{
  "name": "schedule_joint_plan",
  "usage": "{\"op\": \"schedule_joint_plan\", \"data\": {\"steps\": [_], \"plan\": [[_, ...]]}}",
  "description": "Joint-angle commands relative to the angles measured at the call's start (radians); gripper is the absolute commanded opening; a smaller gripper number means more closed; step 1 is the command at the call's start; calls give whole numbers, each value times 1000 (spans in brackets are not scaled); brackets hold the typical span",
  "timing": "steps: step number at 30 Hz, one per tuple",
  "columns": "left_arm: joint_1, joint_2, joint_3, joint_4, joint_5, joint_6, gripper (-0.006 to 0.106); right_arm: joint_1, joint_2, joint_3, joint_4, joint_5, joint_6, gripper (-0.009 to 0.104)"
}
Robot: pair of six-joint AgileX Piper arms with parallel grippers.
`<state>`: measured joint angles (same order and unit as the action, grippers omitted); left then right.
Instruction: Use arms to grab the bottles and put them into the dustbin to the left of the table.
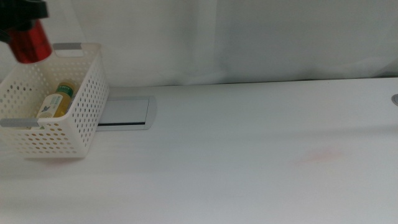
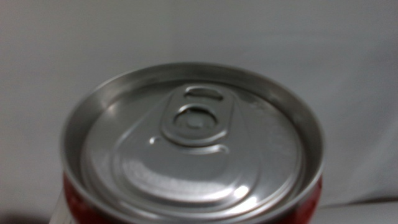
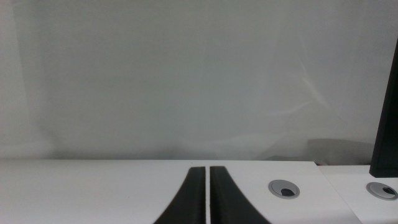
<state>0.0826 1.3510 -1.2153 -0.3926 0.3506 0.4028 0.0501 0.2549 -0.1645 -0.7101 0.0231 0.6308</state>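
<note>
I see the white desk (image 1: 261, 143) with the dustbin (image 1: 87, 118) at its left end, a yellow tea bottle (image 1: 57, 99) inside. My left gripper (image 1: 22, 15) grips the red can (image 1: 30, 42) above it. My right fingers (image 3: 193, 196) are closed, empty.

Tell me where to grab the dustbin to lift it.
Take a grey handle bar on the rim of the dustbin from straight above, claw across the bar: the bars are thin and level, the perforated walls too wide to span. The near bar looks freest, since the left claw holds the red can over the far side. The right claw waits shut.
</note>
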Motion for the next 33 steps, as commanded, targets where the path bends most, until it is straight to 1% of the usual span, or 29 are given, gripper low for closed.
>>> {"op": "schedule_joint_plan", "data": {"steps": [1, 3, 6, 7, 11, 18, 26, 28, 29, 31, 33], "plan": [[55, 54, -70, -8, 70, -49, -3, -5, -3, 7, -3, -4, -2, -3], [80, 116, -120, 8, 127, -54, -3, -5, -3, 7, -3, -4, -2, -3], [92, 205, -199, 55, 207, -75, -3, -5, -3, 7, -3, -4, -2, -3], [92, 268, -245, 128, 239, -127, -3, -5, -3, 7, -3, -4, -2, -3], [92, 380, -325, 231, 286, -220, -3, -5, -3, 7, -3, -4, -2, -3], [90, 549, -345, 229, 281, -231, -3, -5, -3, 7, -3, -1, -2, -3], [88, 609, -345, 220, 279, -231, -2, -5, -3, 7, -3, -1, -2, -3], [88, 612, -345, 220, 277, -233, 2, -5, -3, 7, -3, -1, -2, -3], [88, 612, -345, 220, 279, -233, 7, -5, -3, 7, -3, -1, -2, -3], [88, 612, -345, 220, 279, -233, 20, -5, -3, 7, -3, -1, -2, -3], [88, 612, -345, 220, 281, -233, 46, -5, -3, 7, -3, -1, -2, -3]]}}
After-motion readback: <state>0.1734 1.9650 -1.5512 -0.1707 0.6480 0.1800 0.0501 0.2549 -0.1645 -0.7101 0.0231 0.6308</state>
